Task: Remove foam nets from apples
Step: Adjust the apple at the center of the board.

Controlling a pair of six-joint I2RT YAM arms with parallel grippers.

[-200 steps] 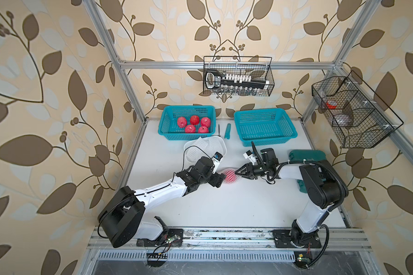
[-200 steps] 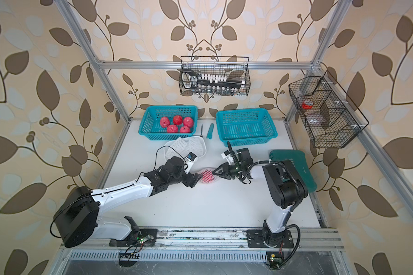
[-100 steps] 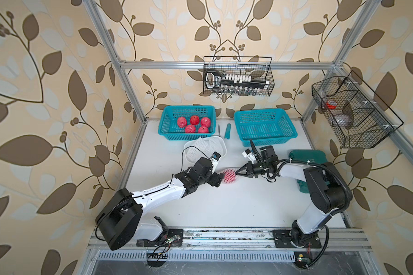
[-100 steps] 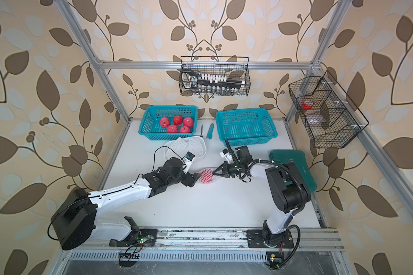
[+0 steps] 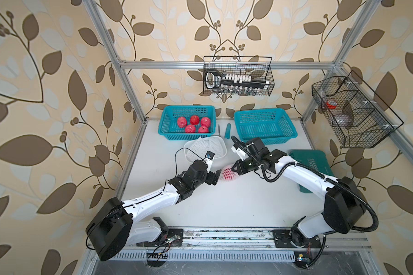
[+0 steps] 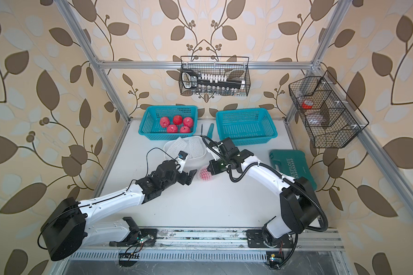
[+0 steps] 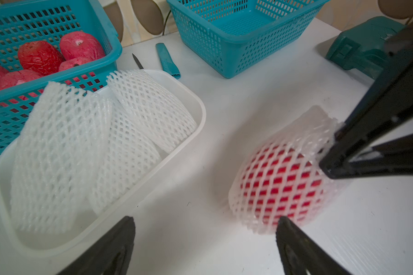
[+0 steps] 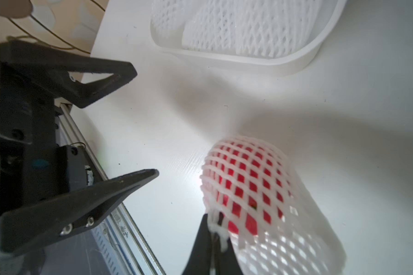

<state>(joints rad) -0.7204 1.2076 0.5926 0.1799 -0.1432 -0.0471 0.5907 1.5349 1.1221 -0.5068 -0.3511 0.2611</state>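
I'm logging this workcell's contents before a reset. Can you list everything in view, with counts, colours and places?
Round red apple: one, mid-table, wrapped in a white foam mesh sleeve.
Teal perforated plastic baskets: two, at the back, left and right; right one empty.
Bare red-pink apples: five, in the left basket.
White smooth plastic tub: one, in front of the apple basket.
Empty white foam mesh sleeves: at least three, piled in the tub.
Thin dark pointed tool, teal ridged sheath: one each, between the baskets.
Dark teal plastic case: one, table's right side.
Black wire baskets: two, hung on back and right frame.
Left claw: black, open, beside the wrapped apple.
Right claw: black, shut on that sleeve's end.
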